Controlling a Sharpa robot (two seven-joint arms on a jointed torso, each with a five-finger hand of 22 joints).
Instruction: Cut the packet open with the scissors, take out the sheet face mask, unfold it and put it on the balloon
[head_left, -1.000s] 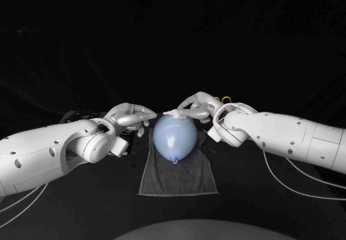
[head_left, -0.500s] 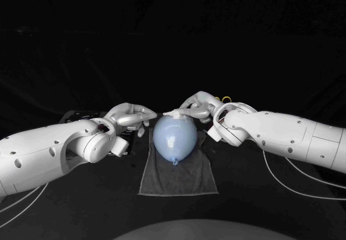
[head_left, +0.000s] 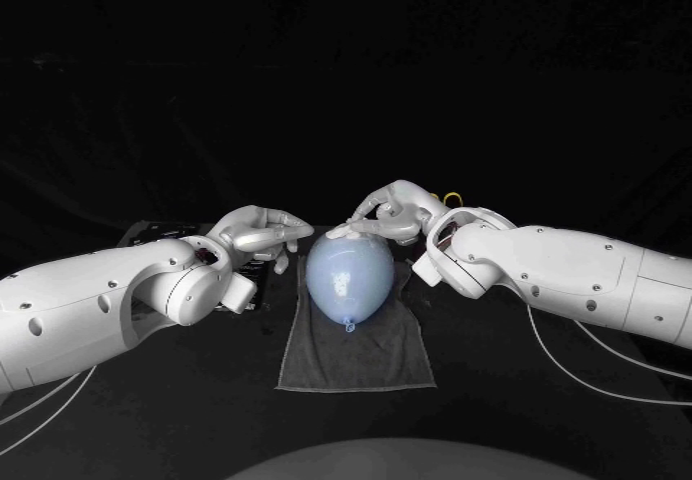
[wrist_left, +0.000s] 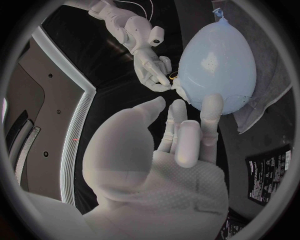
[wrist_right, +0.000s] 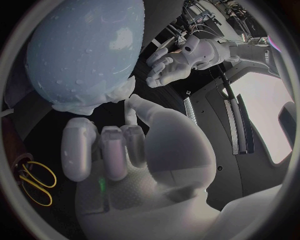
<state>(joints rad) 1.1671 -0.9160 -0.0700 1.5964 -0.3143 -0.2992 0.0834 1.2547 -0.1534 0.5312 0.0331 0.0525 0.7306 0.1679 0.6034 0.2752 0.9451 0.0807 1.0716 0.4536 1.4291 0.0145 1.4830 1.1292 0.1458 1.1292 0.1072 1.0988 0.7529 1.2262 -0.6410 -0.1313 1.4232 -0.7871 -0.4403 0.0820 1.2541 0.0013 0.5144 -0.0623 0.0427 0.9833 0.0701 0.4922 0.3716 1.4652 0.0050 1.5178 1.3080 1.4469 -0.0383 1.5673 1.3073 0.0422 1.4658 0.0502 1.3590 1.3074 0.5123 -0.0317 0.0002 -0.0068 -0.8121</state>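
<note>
A pale blue balloon (head_left: 349, 278) lies on a dark grey towel (head_left: 356, 352), its knot towards me. The wet, translucent sheet face mask (wrist_right: 81, 55) clings over the balloon, and its edge is bunched at the far end (wrist_right: 94, 102). My right hand (head_left: 387, 213) is at that far end with its other fingers curled in, and it pinches the bunched mask edge (wrist_left: 178, 89). My left hand (head_left: 260, 232) hovers at the balloon's far left side, fingers extended (wrist_left: 211, 107) towards it and holding nothing.
Yellow-handled scissors (wrist_right: 34, 182) lie on the table just behind my right hand (head_left: 451, 199). The black packet (wrist_left: 269, 172) lies on the table behind my left hand. Both forearms flank the towel closely.
My right hand has shifted slightly farther along the balloon's far end, and the white flap of mask there now lies flatter. The left hand and balloon have not moved.
</note>
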